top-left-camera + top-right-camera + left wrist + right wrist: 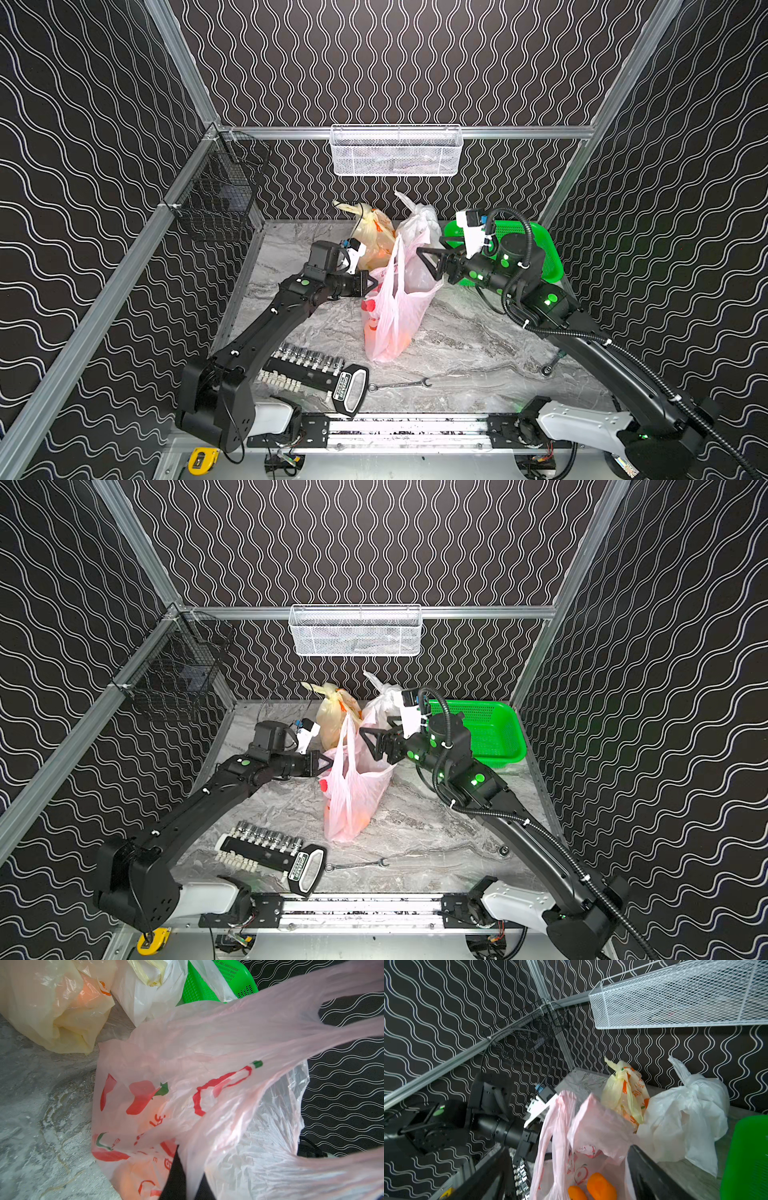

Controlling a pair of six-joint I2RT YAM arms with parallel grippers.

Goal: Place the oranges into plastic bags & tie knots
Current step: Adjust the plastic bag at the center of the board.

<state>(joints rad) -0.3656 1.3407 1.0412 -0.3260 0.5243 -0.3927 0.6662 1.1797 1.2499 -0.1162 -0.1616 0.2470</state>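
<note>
L end effector [371, 282] clamped tight on pink bag [395, 320] rim, middle of table [478, 353]. R end effector [427, 266] jaws wide apart, astride opposite rim. Oranges [601, 1186] inside. Yellowish bag [376, 237], white bag [419, 224] knotted, back edge.

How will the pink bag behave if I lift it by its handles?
Likely floppy: the pink bag is thin, crinkly film and should sag. Probably bottom-heavy: the oranges sit low inside and may roll, swinging it.

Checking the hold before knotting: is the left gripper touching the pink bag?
Touching. Both top views show the left gripper at the pink bag's rim; the left wrist view shows film wrapped against its black fingers.
</note>
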